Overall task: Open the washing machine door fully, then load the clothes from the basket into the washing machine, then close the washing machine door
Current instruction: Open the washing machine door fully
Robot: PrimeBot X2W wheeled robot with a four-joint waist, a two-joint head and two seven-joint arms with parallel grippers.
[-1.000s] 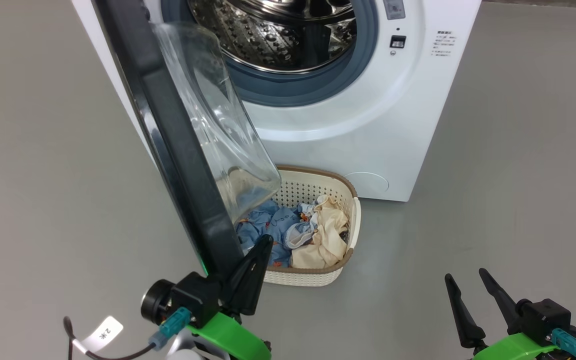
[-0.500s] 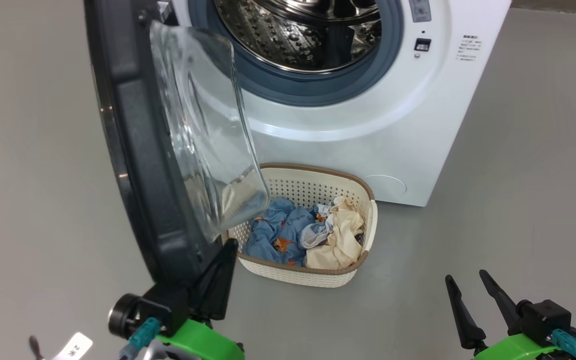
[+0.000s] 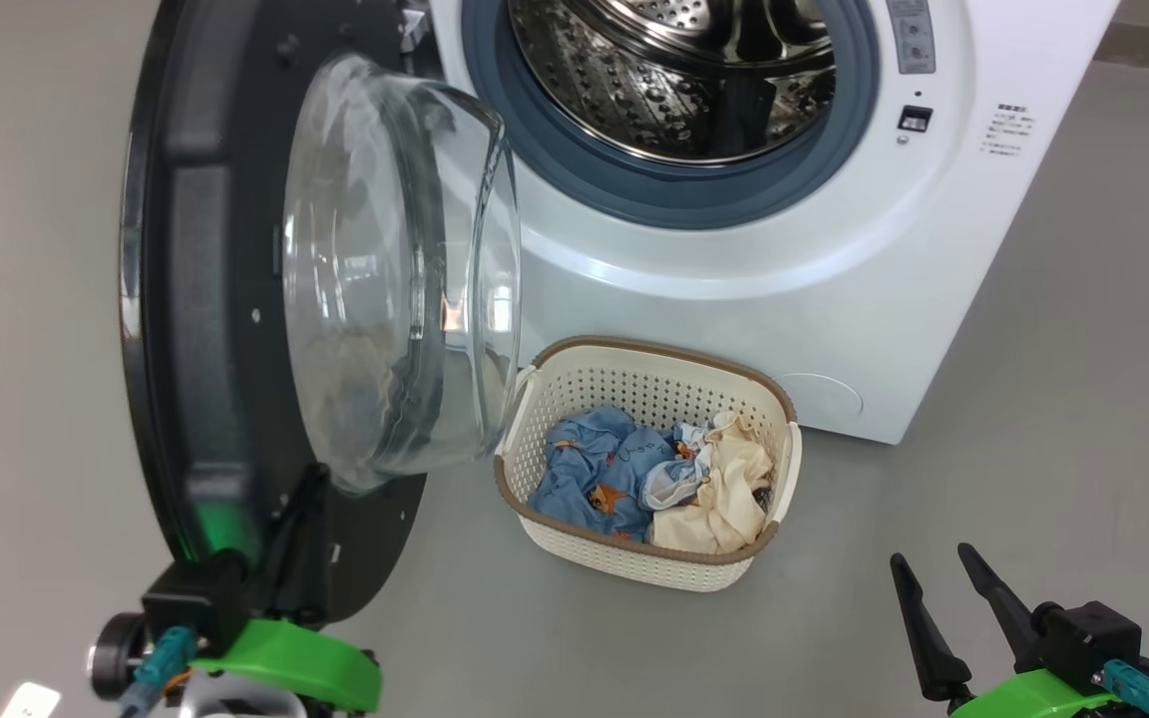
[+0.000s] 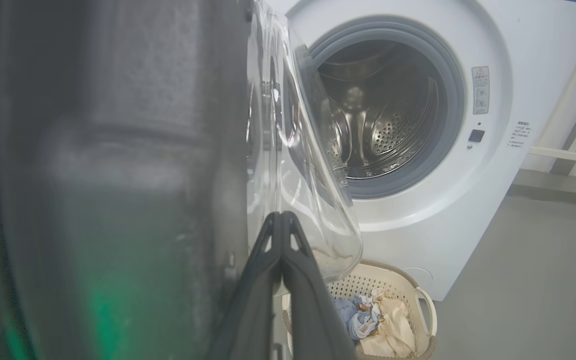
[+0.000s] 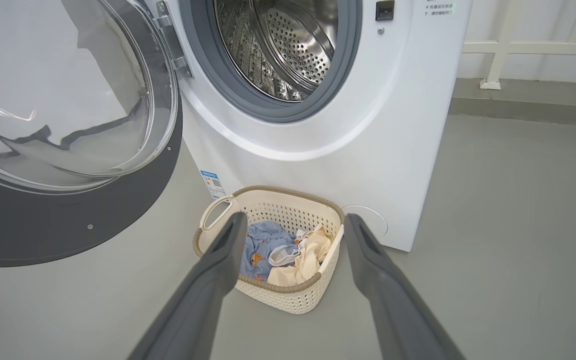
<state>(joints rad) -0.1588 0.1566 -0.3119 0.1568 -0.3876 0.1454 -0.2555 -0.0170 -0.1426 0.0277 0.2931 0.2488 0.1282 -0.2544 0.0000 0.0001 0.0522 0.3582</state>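
The washing machine [image 3: 734, 269] stands with its steel drum [image 3: 684, 80] exposed. The washing machine door [image 3: 195, 299], black with a bulging glass bowl [image 3: 385, 299], hangs swung out to the left. My left gripper [image 3: 313, 474] is shut, its tips resting against the door's inner face just below the bowl; the left wrist view shows the closed left gripper [image 4: 282, 216] beside the door [image 4: 118, 150]. On the floor in front of the machine sits the basket [image 3: 634, 563], holding the clothes [image 3: 604, 469], blue and cream. My right gripper [image 3: 930, 554] is open, low right; in its wrist view the right gripper [image 5: 295, 220] frames the basket [image 5: 288, 297].
Grey floor [image 3: 1033, 449] spreads right of the machine and around the basket. A blue label sticker [image 5: 211, 182] marks the machine's lower corner. A white rail [image 5: 518, 47] runs along the wall behind, to the right.
The door has swung wider open to the left, with my shut left gripper moving left along with it. The head camera has also shifted. The right gripper keeps its place.
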